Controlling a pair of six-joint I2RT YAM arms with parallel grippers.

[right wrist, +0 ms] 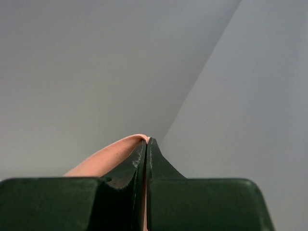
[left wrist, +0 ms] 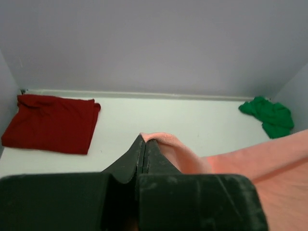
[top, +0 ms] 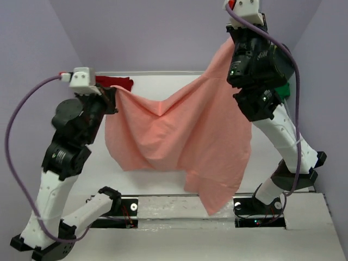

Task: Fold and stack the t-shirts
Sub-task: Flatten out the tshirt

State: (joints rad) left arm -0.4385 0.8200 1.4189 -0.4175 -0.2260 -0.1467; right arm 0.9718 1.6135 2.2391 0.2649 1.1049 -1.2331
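Observation:
The salmon-pink t-shirt [top: 179, 136] hangs in the air between my two arms, sagging in the middle, its lower corner reaching down near the arm bases. My left gripper [left wrist: 145, 140] is shut on one of its edges at the left; pink cloth [left wrist: 168, 144] bulges out beside the tips. Higher up at the right, my right gripper [right wrist: 146, 140] is shut on another edge, with pink cloth [right wrist: 106, 156] curling out to its left. The dark red t-shirt [left wrist: 50, 122] lies folded flat at the table's far left. The bright green t-shirt [left wrist: 268, 115] lies crumpled at the far right.
The white table [left wrist: 192, 120] ends at a back wall [left wrist: 154, 43] with side walls close at both ends. The right wrist view faces only the bare wall corner. Both arm bases [top: 130, 209] sit at the near edge.

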